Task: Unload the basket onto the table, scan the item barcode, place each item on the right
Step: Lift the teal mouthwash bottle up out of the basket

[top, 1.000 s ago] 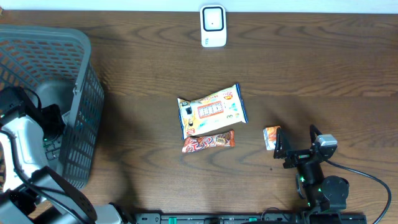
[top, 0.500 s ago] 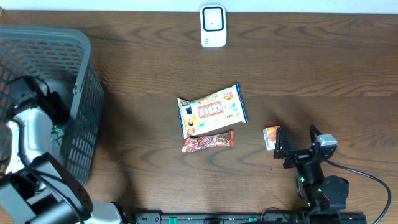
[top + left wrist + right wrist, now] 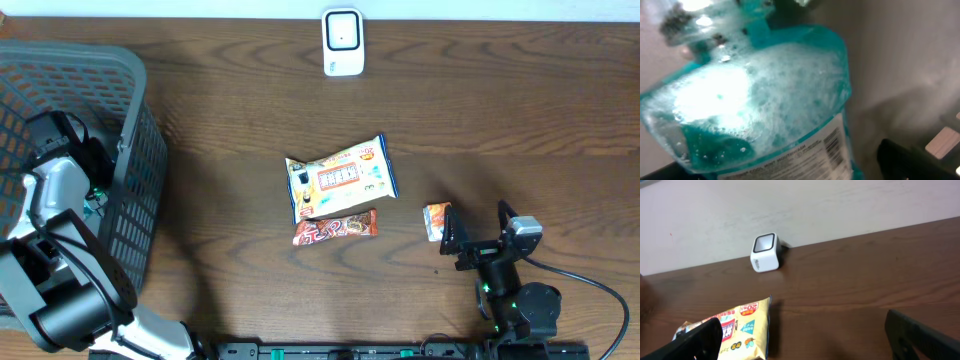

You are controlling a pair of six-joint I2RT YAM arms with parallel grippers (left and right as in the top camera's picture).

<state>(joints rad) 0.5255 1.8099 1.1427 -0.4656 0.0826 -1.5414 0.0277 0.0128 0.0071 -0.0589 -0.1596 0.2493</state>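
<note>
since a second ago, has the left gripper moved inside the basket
Yes. In the overhead view the left gripper has moved up the image, toward the far rim of the basket, and is still inside it.

Looks like a mock shop checkout on a bench. White barcode scanner [image 3: 342,42] on a wood-grain table [image 3: 520,120], grey plastic shopping basket [image 3: 135,110], retail packs laid out: snack bag [image 3: 340,177], wrapped snack bar [image 3: 335,228], barcoded bottle of teal liquid [image 3: 765,110]. Plain pale wall [image 3: 850,205] behind.
</note>
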